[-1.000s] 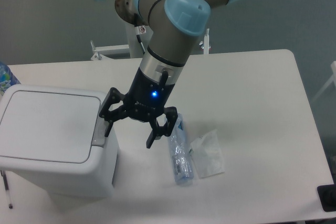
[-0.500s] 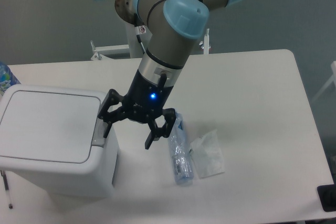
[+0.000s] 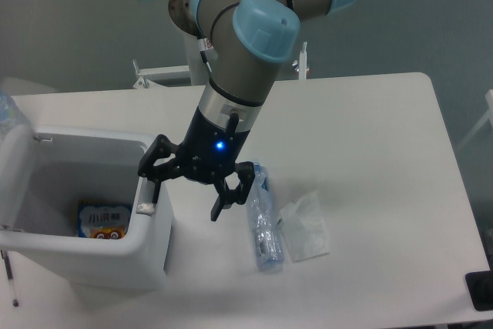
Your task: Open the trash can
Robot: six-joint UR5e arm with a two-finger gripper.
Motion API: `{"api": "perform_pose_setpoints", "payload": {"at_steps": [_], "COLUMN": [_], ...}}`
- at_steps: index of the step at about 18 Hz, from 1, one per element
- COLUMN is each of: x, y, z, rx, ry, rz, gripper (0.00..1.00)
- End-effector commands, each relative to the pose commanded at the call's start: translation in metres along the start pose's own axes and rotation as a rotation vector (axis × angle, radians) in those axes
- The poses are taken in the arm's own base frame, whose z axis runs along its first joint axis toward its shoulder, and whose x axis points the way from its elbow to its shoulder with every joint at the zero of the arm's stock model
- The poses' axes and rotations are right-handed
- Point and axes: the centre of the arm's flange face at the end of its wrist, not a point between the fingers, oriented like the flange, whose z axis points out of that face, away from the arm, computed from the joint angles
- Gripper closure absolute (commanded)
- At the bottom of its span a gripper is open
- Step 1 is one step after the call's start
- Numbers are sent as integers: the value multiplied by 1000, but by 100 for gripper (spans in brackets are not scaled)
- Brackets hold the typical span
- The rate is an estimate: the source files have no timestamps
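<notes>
1. The trash can (image 3: 115, 256), a boxy white plastic bin with rounded corners, sits at the tabletop's (image 3: 370, 129) left edge, at about 9 o'clock from the claw (image 3: 183, 192).
2. Its cavity is exposed, and a colourful packet (image 3: 102, 220) lies on the bottom. The lid cannot be clearly made out; a pale blur at the far left may be it swung up.
3. The claw is released, its fingers spread and gripping nothing. The left finger hangs just over the bin's right rim by the grey latch tab (image 3: 145, 207), and the right finger hangs clear of the bin.
4. Judging by the open cavity, the task looks essentially complete.
5. A crushed clear plastic bottle (image 3: 263, 225) and a crumpled transparent bag (image 3: 305, 225) lie at 3 o'clock from the claw.
</notes>
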Motion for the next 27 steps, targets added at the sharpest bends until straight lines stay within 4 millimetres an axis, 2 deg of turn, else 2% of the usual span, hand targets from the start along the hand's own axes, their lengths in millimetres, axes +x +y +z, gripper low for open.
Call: {"api": "perform_pose_setpoints", "payload": {"at_steps": [11, 16, 22, 25, 27], "x": [3, -5, -45, -85, -100], "y": [-5, -6, -10, -11, -14], "z": [-7, -12, -41, -51, -54], "rx": [14, 22, 62, 104, 133], "ry": [-5, -14, -59, -103, -129], "rz": [12, 20, 34, 62, 103], "gripper": [0, 0, 0, 0, 0]}}
